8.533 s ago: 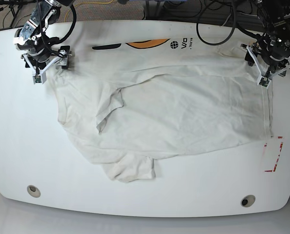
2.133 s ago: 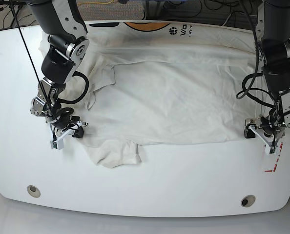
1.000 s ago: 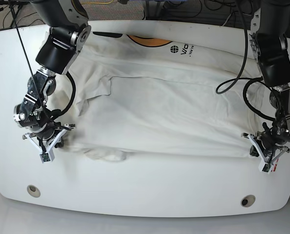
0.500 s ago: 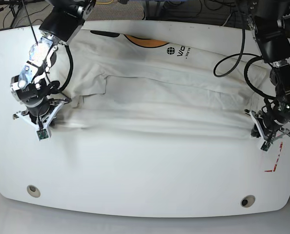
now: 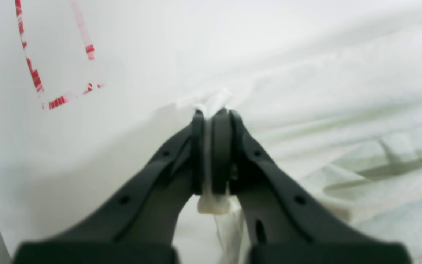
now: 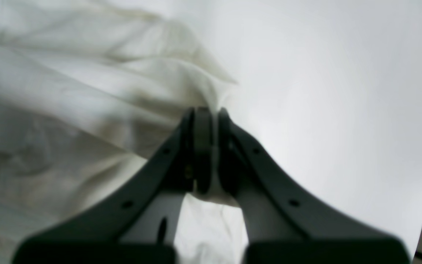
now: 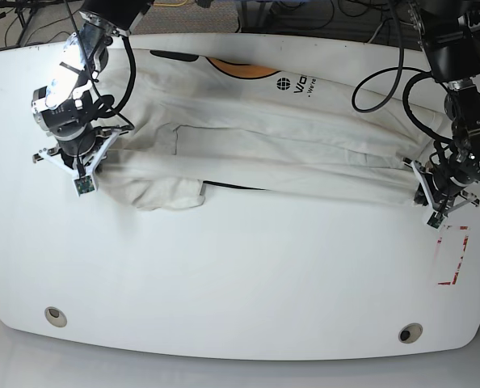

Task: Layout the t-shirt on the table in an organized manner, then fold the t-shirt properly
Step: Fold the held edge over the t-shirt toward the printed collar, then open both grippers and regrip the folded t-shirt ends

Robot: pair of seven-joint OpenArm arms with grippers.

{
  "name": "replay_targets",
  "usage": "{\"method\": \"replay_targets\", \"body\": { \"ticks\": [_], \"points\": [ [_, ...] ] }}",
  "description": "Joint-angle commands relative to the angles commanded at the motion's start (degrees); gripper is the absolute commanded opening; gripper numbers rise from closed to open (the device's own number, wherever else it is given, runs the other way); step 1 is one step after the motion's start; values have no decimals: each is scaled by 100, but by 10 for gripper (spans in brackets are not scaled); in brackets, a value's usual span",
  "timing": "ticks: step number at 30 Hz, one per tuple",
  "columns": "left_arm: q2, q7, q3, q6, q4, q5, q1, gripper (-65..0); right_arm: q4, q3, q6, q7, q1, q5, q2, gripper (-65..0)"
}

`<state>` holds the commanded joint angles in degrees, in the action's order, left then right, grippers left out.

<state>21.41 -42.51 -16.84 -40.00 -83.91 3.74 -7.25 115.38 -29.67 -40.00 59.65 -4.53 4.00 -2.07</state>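
T-shirt point(image 7: 288, 153): white, bunched in a band across the far half of the bench point(image 7: 240, 275).
Left pincer point(image 5: 213, 113): clamped on a hem fold.
Right pincer point(image 6: 205, 112): pinching the opposite edge.
Red tape marks point(image 7: 454, 259): near left pincer.
Orange graphic point(image 7: 240, 66): at far edge.

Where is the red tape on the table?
In the base view, the red tape sits near the table's right edge, just below the left gripper pinching the t-shirt.
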Motion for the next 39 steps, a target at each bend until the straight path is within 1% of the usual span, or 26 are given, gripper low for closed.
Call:
{"method": "replay_targets", "body": {
  "ticks": [4,10,12,13,15,16,18,19,21,22,23,24,25,26,27,28,29,30,32,34,39],
  "points": [
    [158,0,9,0,-158,0,255,-650,0,0,0,211,-220,0,0,-644],
    [202,0,0,0,-141,0,448,-650,-18,0,0,273,-457,9,-35,-642],
    [352,0,0,0,-141,0,563,-650,-26,0,0,273,-492,35,-35,-639],
    [396,0,9,0,-141,9,607,-650,-26,0,0,273,-519,35,-35,-625],
    [431,0,9,0,-141,18,651,-650,-26,0,0,273,-536,44,-35,-579],
    [448,0,18,0,-141,18,668,-650,-26,0,0,273,-536,44,-35,-514],
    [448,0,26,0,-141,18,677,-650,-53,0,0,273,-554,53,-53,-450],
    [448,0,35,0,-141,18,686,-650,-88,0,0,281,-598,53,-97,-384],
    [457,-9,35,0,-132,9,695,-650,-105,0,0,281,-624,44,-149,-315],
    [457,-9,35,0,-132,0,695,-628,-141,9,0,281,-633,35,-167,-262],
    [457,-26,35,0,-132,0,695,-603,-158,18,0,281,-633,18,-193,-236],
    [457,-97,35,0,-132,0,695,-558,-167,62,0,281,-642,0,-202,-208],
    [457,-185,35,0,-132,9,677,-512,-167,105,0,281,-642,9,-211,-192],
    [457,-246,35,0,-132,18,668,-481,-167,141,0,273,-642,35,-220,-181],
    [457,-404,35,0,-141,26,659,-404,-149,211,0,273,-642,35,-273,-171],
    [448,-484,35,0,-158,26,651,-364,-141,237,0,273,-642,9,-299,-170],
    [448,-589,44,0,-176,35,642,-297,-88,273,0,281,-633,0,-343,-170],
    [448,-651,44,0,-211,35,633,-256,-62,273,0,281,-624,0,-343,-170],
    [448,-695,44,0,-352,35,571,-210,9,281,0,281,-545,0,-325,-170],
    [448,-703,44,0,-475,35,545,-204,18,281,0,281,-404,0,-316,-170],
    [466,-703,0,0,-949,44,519,-204,-18,273,0,281,123,0,-62,-170]
  ]
}}
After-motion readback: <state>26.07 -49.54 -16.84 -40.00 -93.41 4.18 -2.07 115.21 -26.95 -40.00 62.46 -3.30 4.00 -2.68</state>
